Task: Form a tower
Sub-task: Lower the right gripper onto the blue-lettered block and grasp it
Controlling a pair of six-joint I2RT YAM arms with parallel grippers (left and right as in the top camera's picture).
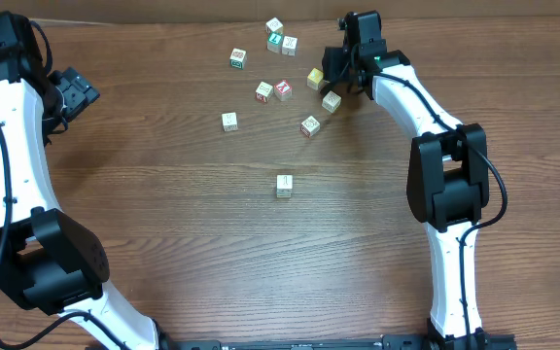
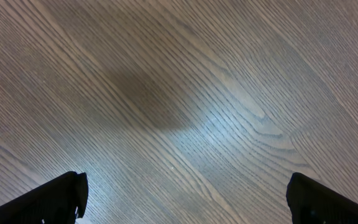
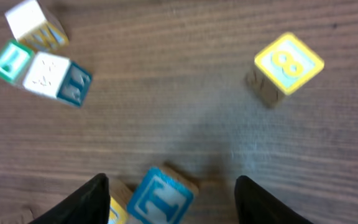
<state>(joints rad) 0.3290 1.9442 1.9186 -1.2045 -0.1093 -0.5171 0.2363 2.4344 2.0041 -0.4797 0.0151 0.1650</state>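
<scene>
Tower: the tower (image 1: pixel 284 186) stands alone near the middle of the wooden table (image 1: pixel 163 194); from above only its whitish top and a sliver of side show; its height cannot be told; it is well apart from both grippers
Loose cubes: loose cubes (image 1: pixel 264 90) lie scattered towards the far edge, beyond the tower
Left gripper: the left gripper (image 2: pixel 185 190) hangs at the far left over bare wood; jaws spread wide, nothing between them
Right gripper: the right gripper (image 3: pixel 171 186) sits low among the far cubes; jaws parted either side of a blue-letter cube (image 3: pixel 160 198); a gap shows on each side, so no grip
Nearby: a yellow-framed cube (image 3: pixel 288 62) sits apart, up and to the right in the right wrist view
</scene>
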